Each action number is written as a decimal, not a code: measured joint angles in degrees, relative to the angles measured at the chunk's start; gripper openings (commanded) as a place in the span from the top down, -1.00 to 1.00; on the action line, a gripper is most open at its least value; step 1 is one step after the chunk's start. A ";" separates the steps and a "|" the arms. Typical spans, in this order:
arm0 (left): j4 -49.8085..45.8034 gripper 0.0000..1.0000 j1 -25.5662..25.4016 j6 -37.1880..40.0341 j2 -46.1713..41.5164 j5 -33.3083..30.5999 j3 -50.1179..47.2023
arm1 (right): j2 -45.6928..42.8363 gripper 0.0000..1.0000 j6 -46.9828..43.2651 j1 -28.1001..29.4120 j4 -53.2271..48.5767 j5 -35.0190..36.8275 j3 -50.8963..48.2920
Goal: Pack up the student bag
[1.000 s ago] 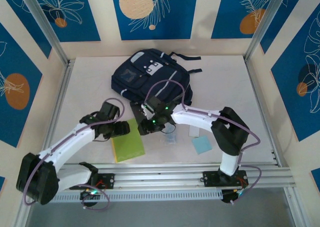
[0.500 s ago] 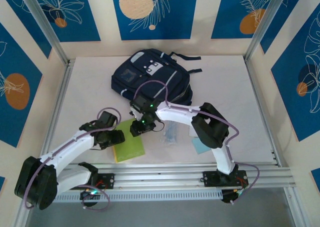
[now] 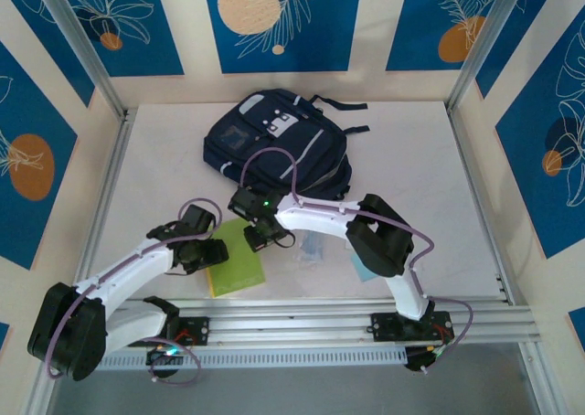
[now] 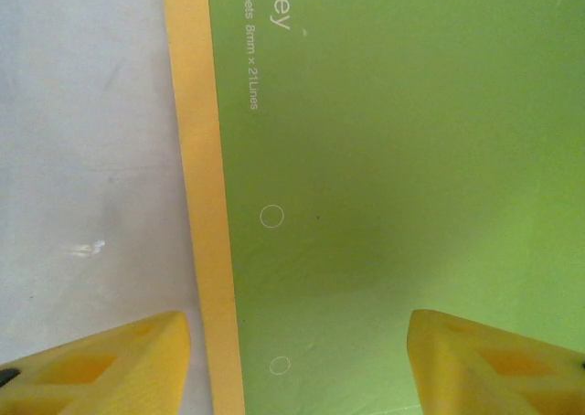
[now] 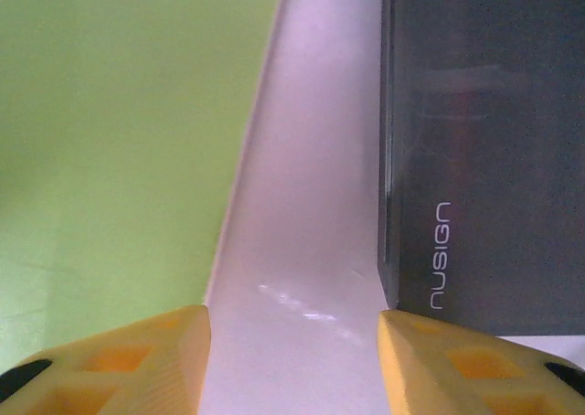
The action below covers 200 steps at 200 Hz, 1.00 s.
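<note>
Two-handed gathering, by the look of it, with nothing seemingly packed yet. Hovering at far left with the left gripper (image 3: 208, 250) low over the green notebook (image 3: 236, 267), straddling its pale orange spine strip with fingers (image 4: 101, 360) spread apart and grasping nothing. Hanging just to the right with the right gripper (image 3: 259, 239), pointing down at the bare strip of surface (image 5: 302, 205) between the notebook's right edge and a dark case (image 5: 484, 141) marked "nusign", fingers likewise parted and empty. Passing further right over a clear packet (image 3: 311, 248) resting on the surface. Finding the student bag (image 3: 274, 141) beyond all this, toward the back centre, lying flat and apart from both grippers; not possible to tell whether any zip is open. Judging the step in hand as picking up the notebook. Calling next for lowering the left fingers onto the spine edge, closing, lifting and carrying toward the bag, probably needing the other arm for holding the opening.
</note>
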 measured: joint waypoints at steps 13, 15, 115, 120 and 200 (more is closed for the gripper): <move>0.00 -0.27 0.00 0.04 0.04 -0.02 0.02 | -0.39 -0.07 -0.44 0.00 0.09 -0.28 -0.39; 0.00 -0.27 0.00 0.07 0.07 -0.02 0.02 | -0.42 -0.07 -0.44 0.00 0.13 -0.63 -0.48; 0.87 -0.03 0.00 1.46 1.05 0.76 -0.24 | 1.84 -0.07 -0.63 -2.12 3.58 -14.16 -0.92; 1.11 -0.02 0.00 1.46 1.11 0.83 -0.35 | 2.43 -0.06 -0.63 -2.29 3.74 -14.56 -0.81; 2.93 0.06 0.09 1.29 2.43 1.22 -0.70 | 4.11 0.02 -2.64 -1.77 4.31 -19.12 1.68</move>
